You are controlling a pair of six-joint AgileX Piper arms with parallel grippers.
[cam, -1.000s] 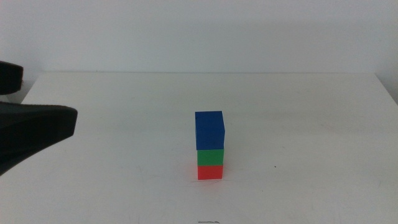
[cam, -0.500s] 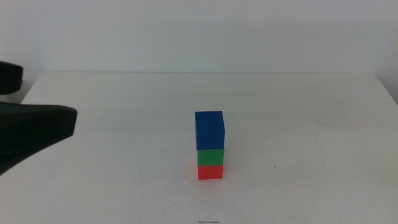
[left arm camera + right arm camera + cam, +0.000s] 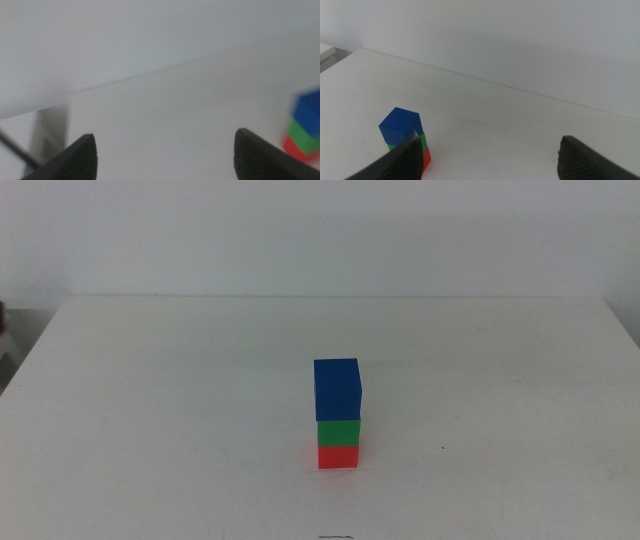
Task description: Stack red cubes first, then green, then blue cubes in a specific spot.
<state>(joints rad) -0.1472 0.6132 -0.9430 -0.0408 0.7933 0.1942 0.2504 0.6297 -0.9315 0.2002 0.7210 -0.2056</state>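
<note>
On the white table (image 3: 150, 390) stands one stack: the red cube (image 3: 339, 457) at the bottom, the green cube (image 3: 339, 432) on it, and the blue cube (image 3: 336, 388) on top, turned slightly. Neither arm shows in the middle view. My left gripper (image 3: 165, 137) is open and holds nothing; its view shows the stack off to one side and apart from it, blue cube (image 3: 307, 110) over green (image 3: 300, 135) over red (image 3: 291, 149). My right gripper (image 3: 490, 142) is also open, holds nothing, and is well back from the stack, whose blue cube (image 3: 400, 126) is the top one.
A pale wall (image 3: 320, 230) rises behind the table's far edge. The table's left side edge (image 3: 25, 355) drops off to a darker floor.
The left arm's dark gripper, which stood at the left side of the middle view, has pulled out of that view. The stack has not moved.
</note>
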